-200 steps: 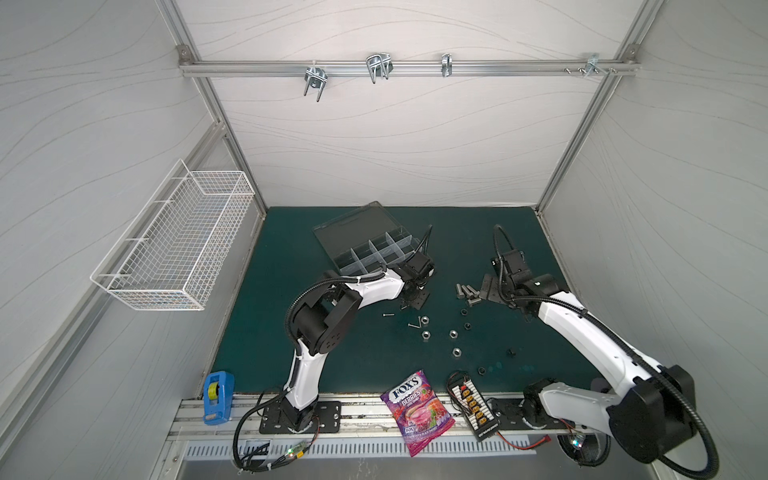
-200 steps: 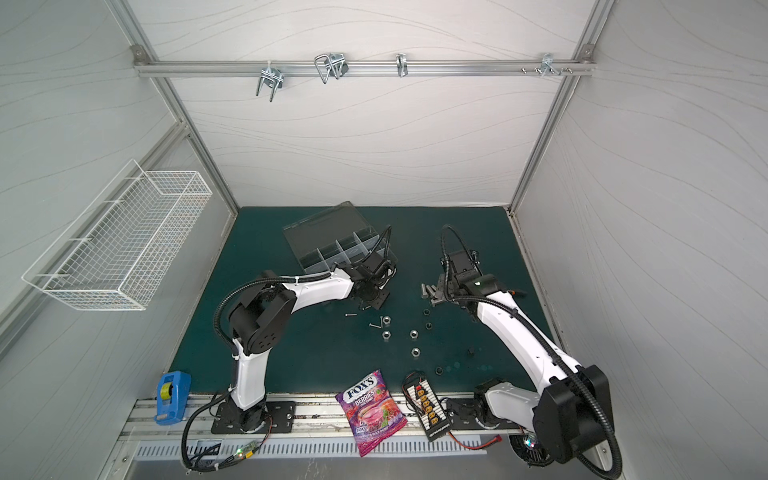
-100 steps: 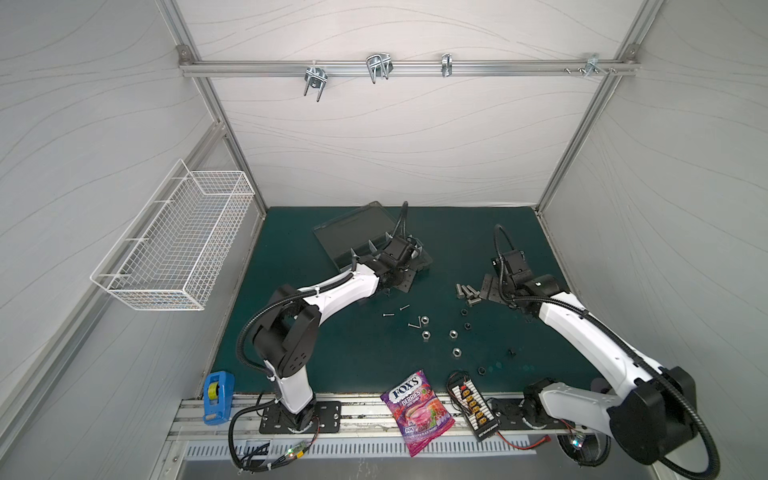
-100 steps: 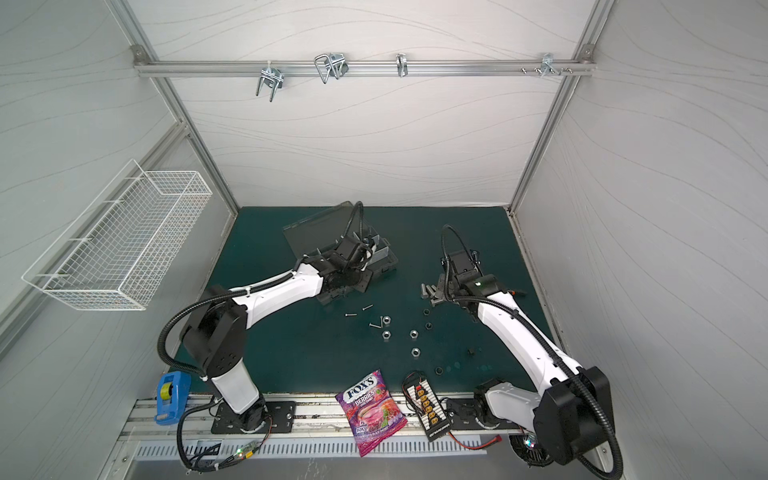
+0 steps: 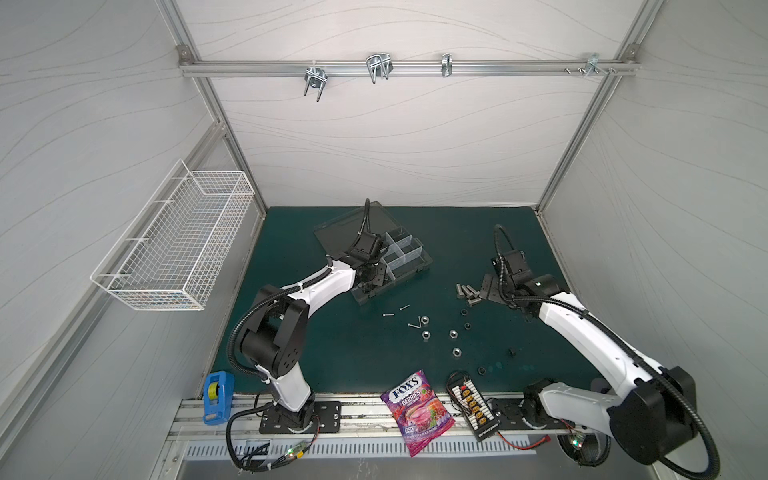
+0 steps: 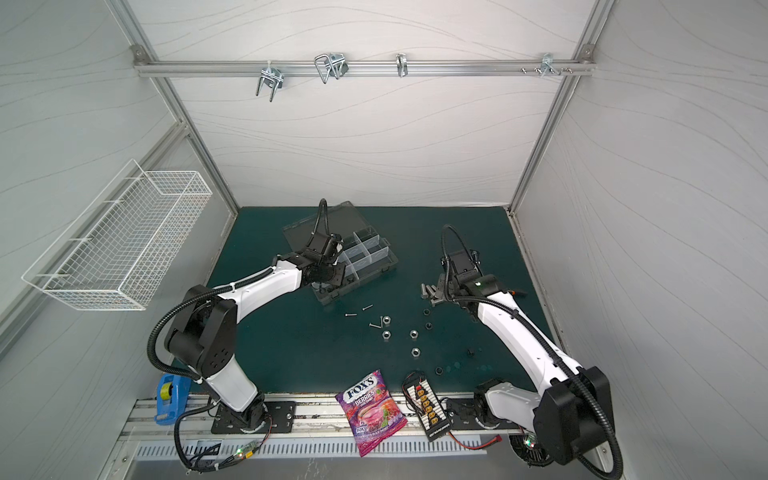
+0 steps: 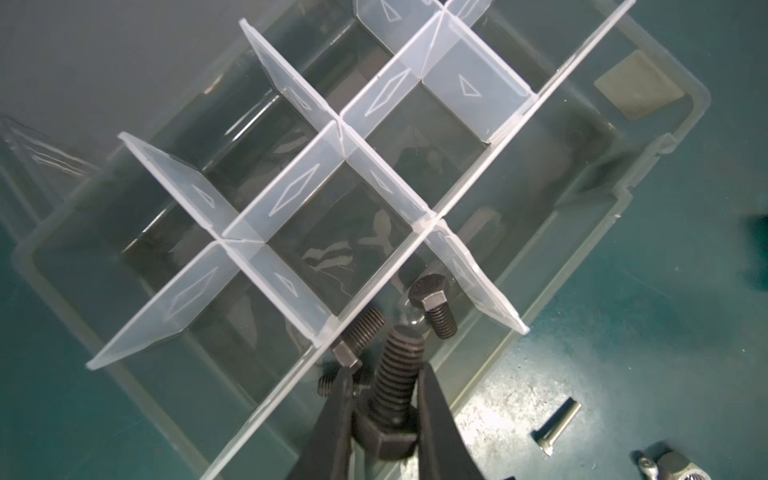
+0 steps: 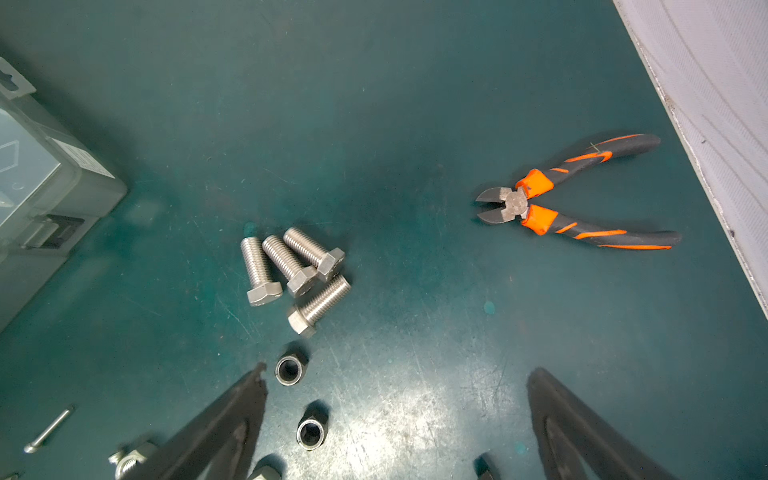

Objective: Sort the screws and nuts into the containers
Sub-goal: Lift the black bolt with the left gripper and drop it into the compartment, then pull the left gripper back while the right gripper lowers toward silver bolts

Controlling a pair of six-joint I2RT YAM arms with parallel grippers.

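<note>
The left gripper (image 7: 388, 419), clamped on a bolt (image 7: 397, 365) over the box's (image 7: 615, 195) edge compartment (image 7: 415, 328) with other bolts (image 7: 432, 307), should release it; the right gripper (image 8: 397, 374) gapes empty.

We read "FOX'S" in dark letters on the purple candy bag (image 5: 417, 409) in both top views, with "BERRIES" just under it. Its smaller print is too fine for us to read. The white sticker (image 8: 83, 160) on the box (image 8: 25, 270) is too blurred.
</note>
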